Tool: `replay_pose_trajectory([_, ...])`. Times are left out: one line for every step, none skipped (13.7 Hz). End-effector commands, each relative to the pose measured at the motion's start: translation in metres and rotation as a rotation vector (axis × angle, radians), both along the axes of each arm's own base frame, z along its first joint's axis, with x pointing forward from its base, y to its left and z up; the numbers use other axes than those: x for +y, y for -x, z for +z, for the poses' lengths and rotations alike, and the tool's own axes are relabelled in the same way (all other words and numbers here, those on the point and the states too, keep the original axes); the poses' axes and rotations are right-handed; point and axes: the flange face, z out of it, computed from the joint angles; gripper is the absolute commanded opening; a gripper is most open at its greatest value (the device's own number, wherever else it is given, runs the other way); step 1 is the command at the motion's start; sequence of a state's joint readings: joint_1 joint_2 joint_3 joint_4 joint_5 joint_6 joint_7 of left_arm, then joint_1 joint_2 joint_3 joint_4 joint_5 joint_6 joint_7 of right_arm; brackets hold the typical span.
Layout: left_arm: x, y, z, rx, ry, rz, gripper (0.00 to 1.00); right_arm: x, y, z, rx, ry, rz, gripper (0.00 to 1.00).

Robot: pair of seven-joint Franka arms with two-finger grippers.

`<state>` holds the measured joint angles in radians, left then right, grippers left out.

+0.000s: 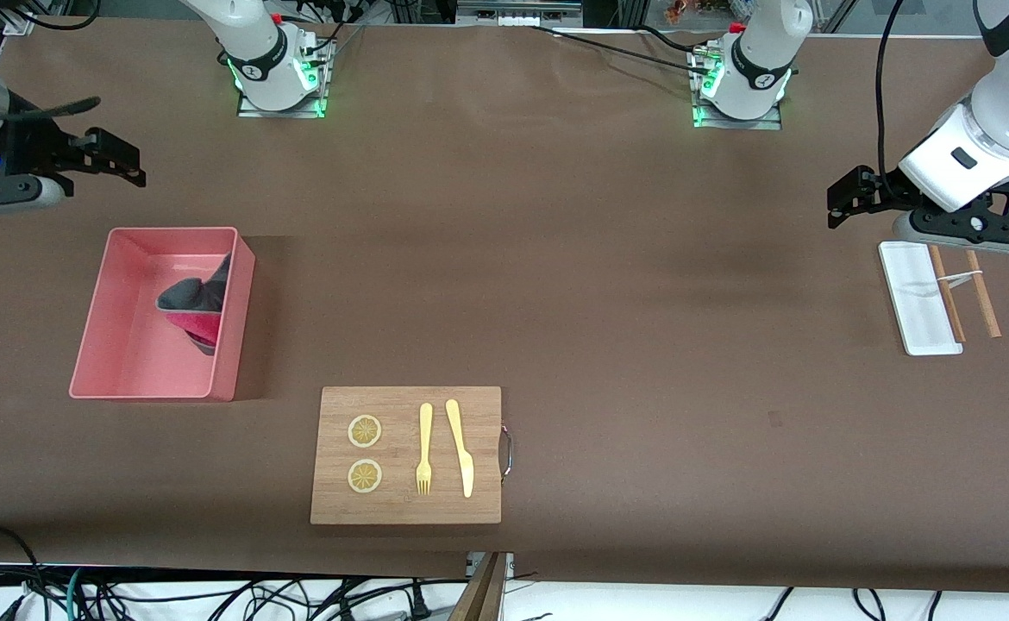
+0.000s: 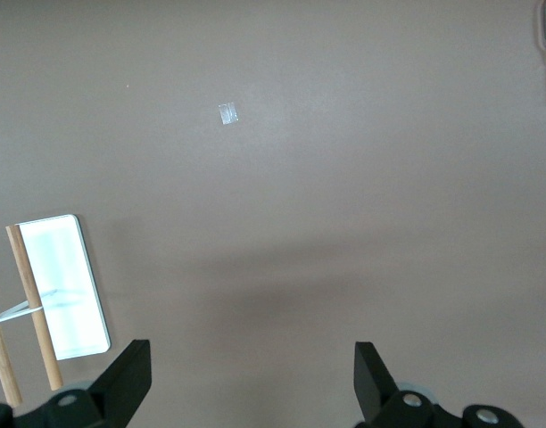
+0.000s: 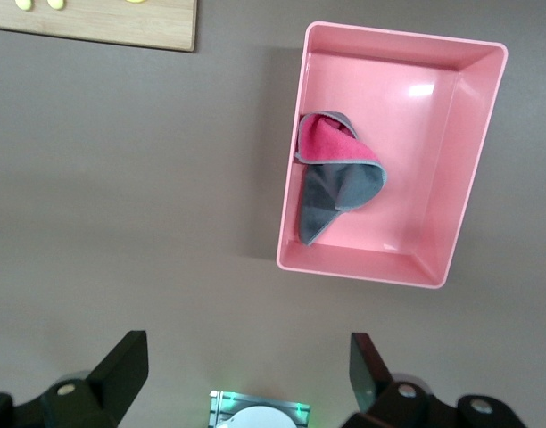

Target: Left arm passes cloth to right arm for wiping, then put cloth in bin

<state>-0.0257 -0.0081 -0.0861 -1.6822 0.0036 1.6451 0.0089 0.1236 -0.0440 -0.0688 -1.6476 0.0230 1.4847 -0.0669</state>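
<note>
The cloth (image 1: 194, 304), dark grey and crimson-pink, lies crumpled inside the pink bin (image 1: 125, 354) at the right arm's end of the table. It leans against the bin wall nearest the table's middle. The right wrist view also shows the cloth (image 3: 337, 169) in the bin (image 3: 434, 178). My right gripper (image 1: 129, 164) is open and empty in the air, over bare table beside the bin. My left gripper (image 1: 836, 203) is open and empty at the left arm's end, high above and a little off a white board. Both wrist views show open jaws with nothing between the left gripper's (image 2: 251, 374) or the right gripper's (image 3: 246, 370) fingers.
A wooden board (image 1: 405, 504) with two lemon slices (image 1: 365, 453), a yellow fork (image 1: 424, 448) and knife (image 1: 460, 448) lies near the front camera. The small flat white board (image 1: 914, 297) with two wooden legs lies under the left gripper, also in the left wrist view (image 2: 68, 285).
</note>
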Motion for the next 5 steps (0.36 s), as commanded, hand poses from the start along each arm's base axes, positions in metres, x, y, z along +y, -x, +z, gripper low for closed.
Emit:
replay_pose_trajectory([0.0019,0.0072,0.005,-0.004,-0.027,-0.024,1.0,0.0012,-0.0015,0.0065,0.003,0.0,-0.027,1.0])
replay_pose_trajectory([0.0019,0.0076,0.0059,-0.005,-0.027,-0.024,1.0,0.001,-0.0022,0.0069,-0.003,0.001,-0.026,1.0])
replay_pose_trajectory([0.0019,0.0076,0.0059,-0.005,-0.027,-0.024,1.0,0.001,-0.0022,0.007,-0.003,0.001,-0.023,1.0])
replay_pose_trajectory([0.0021,0.0075,0.0059,-0.006,-0.028,-0.024,1.0,0.001,-0.0024,0.0071,-0.005,0.0,-0.022,1.0])
replay_pose_trajectory([0.0021,0.0075,0.0059,-0.006,-0.028,-0.024,1.0,0.001,-0.0022,0.007,-0.003,0.0,-0.019,1.0])
